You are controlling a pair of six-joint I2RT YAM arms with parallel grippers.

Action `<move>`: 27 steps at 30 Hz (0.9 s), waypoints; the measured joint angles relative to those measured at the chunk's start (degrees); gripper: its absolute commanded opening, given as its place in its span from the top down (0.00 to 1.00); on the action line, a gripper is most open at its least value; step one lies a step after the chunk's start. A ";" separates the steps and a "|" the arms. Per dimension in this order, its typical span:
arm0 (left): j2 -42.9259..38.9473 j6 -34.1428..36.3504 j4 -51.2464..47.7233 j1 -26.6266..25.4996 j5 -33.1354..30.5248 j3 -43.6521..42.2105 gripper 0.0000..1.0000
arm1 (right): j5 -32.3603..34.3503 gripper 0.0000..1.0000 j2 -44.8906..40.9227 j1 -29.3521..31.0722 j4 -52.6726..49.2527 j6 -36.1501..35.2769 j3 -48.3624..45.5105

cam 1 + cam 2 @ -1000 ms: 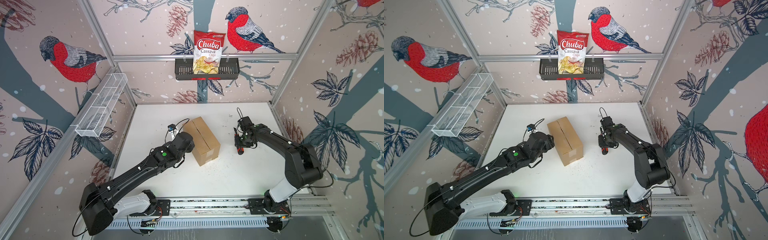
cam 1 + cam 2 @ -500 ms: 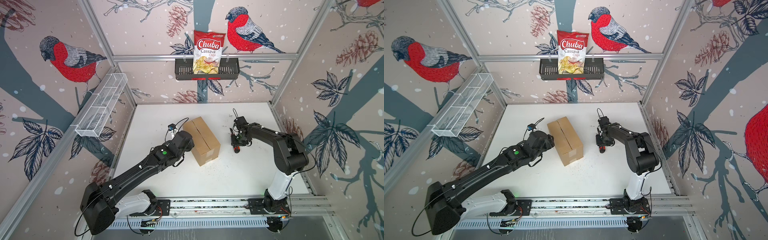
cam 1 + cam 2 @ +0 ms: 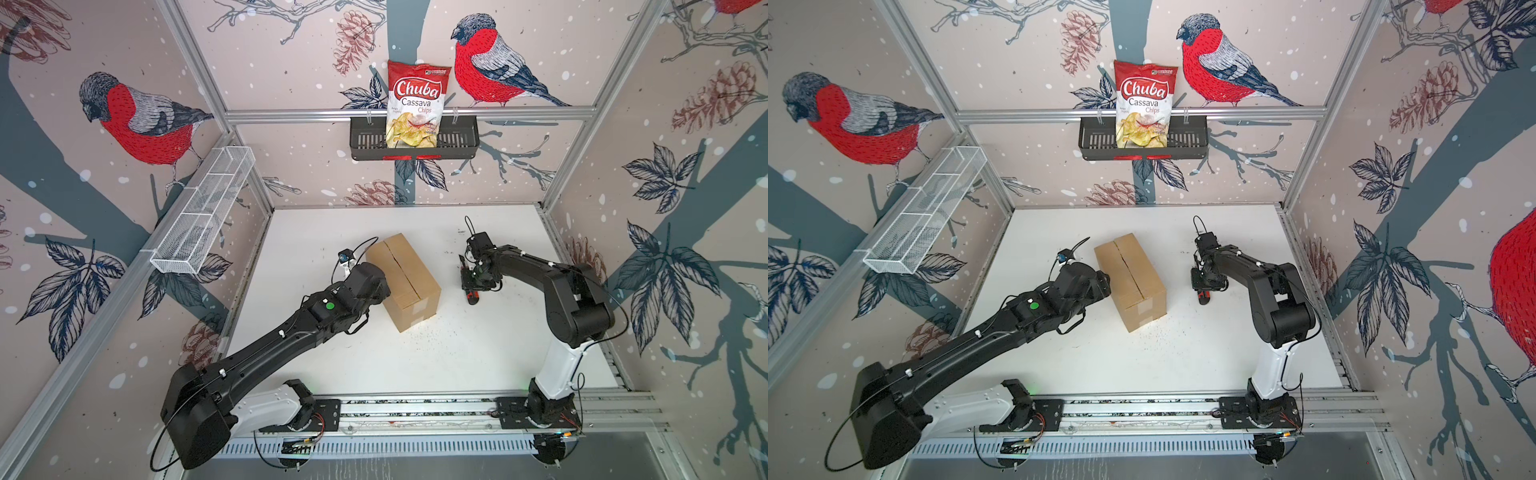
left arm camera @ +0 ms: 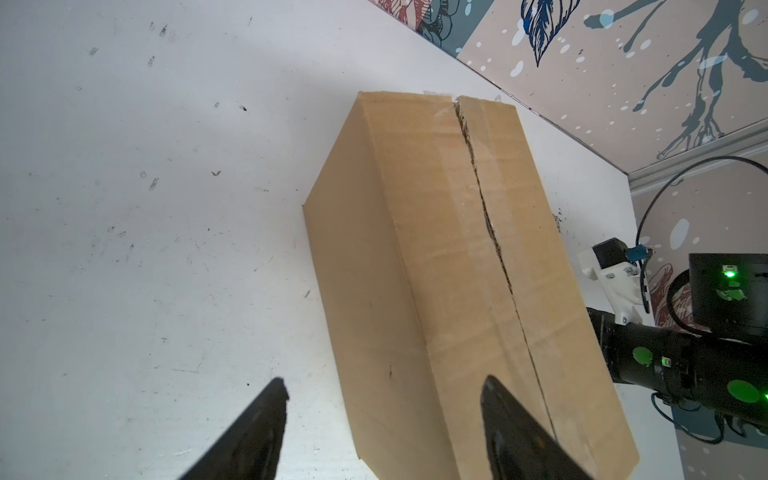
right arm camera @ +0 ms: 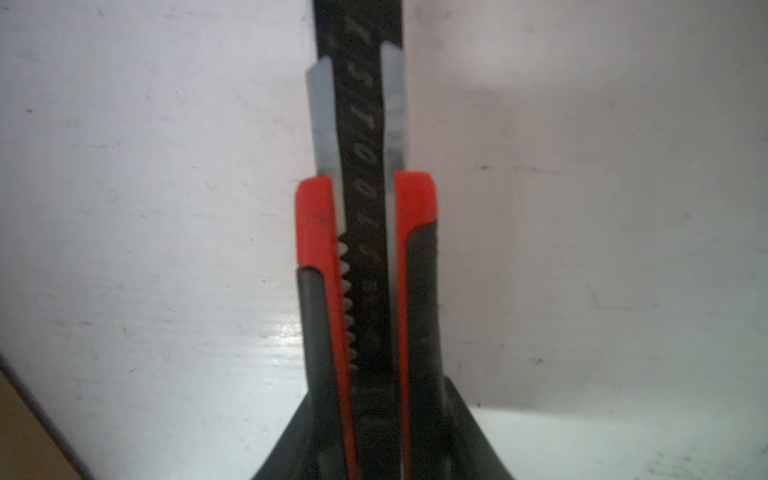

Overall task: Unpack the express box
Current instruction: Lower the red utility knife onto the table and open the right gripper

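box: express box (image 3: 405,282) lies on the bench (image 3: 457,365) at the centre of both top views. It sits slanted, long axis running upper left to lower right, flaps down.
seam: centre seam (image 4: 486,232) shows in the left wrist view as a dark ragged slit along the whole top. The tape looks cut through, and no flap is lifted yet.
left gripper: left gripper (image 4: 385,381) is released, jaws spread, nothing clamped. One finger is over bare bench and the other over the box top, so they straddle the box's long edge.
left change: jaws are a bit wider than a second ago. The arm has hardly shifted in the top views.
right gripper: right gripper (image 3: 473,276) is clenched on a utility knife (image 5: 365,291) with a red-black body, blade apparently slid out. It sits right of centre, apart from the box.
right change: the elbow has swung in from the right edge of the frame. The gripper has edged slightly toward the box, with the knife off the cardboard.
meaning: cutting is likely finished. The left side looks to be getting ready to take a flap while the knife waits clear.
progress: early-middle. The box is slit but closed, contents unseen.
risk: the exposed blade is near the box, and a light carton may slide when a flap is pried.
debris: dark crumbs (image 3: 432,332) lie on the bench by the box's lower-right end.
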 measured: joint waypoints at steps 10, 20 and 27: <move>0.61 0.63 1.31 0.00 1.90 -0.48 0.20 | 2.25 0.54 1.01 0.57 1.31 0.24 0.57; 1.46 2.97 2.34 0.00 3.04 0.13 0.19 | 2.86 0.42 0.96 1.46 -0.37 0.52 1.84; 3.28 3.98 3.39 0.17 4.26 0.76 0.16 | 3.15 0.39 -6.10 1.86 -4.52 0.74 3.21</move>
